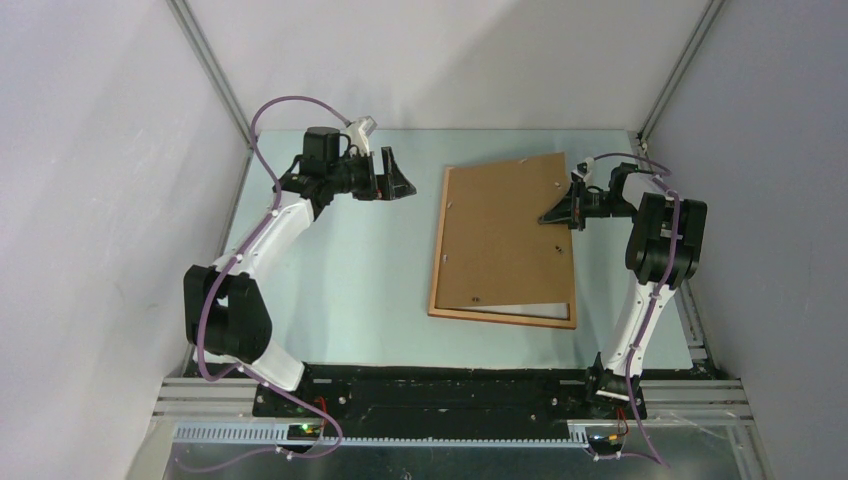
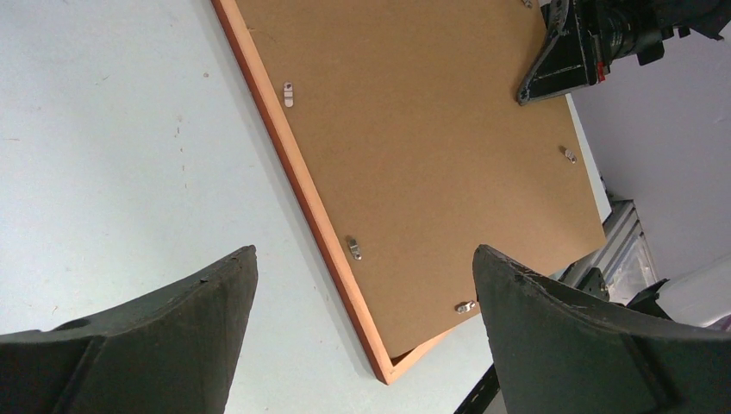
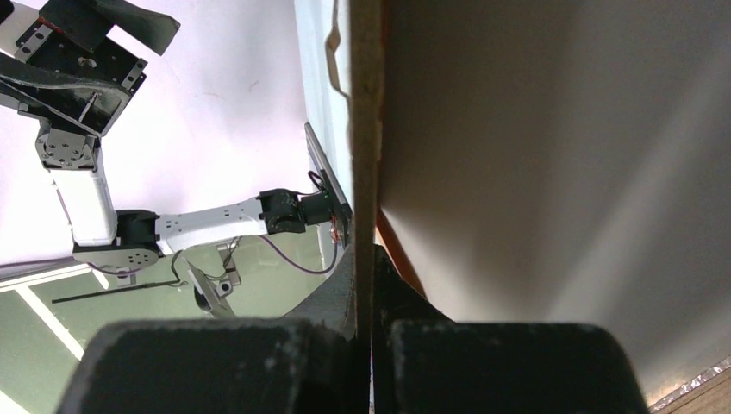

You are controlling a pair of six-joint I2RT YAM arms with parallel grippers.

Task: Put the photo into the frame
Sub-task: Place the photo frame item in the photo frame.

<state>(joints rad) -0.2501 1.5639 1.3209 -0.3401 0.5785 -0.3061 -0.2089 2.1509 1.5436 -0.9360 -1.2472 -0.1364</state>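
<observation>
Pinching the backing board (image 1: 505, 225) edge, my right gripper (image 3: 366, 276) should lower it squarely into the frame (image 1: 437, 250) without dragging the photo (image 1: 535, 311); my left gripper (image 2: 364, 254) hangs agape.

Pale-green tbl (image 1: 340, 280) — orange-brown frame (image 1: 438, 245) flat, centre-right

**Left side open, right side blocked**

Bare worktop (image 1: 340, 280) runs from the left edge to the frame (image 1: 437, 262). The backing board (image 1: 500, 230) covers the frame, raised along its right edge, where the right gripper (image 1: 560, 212) pinches it.
</observation>
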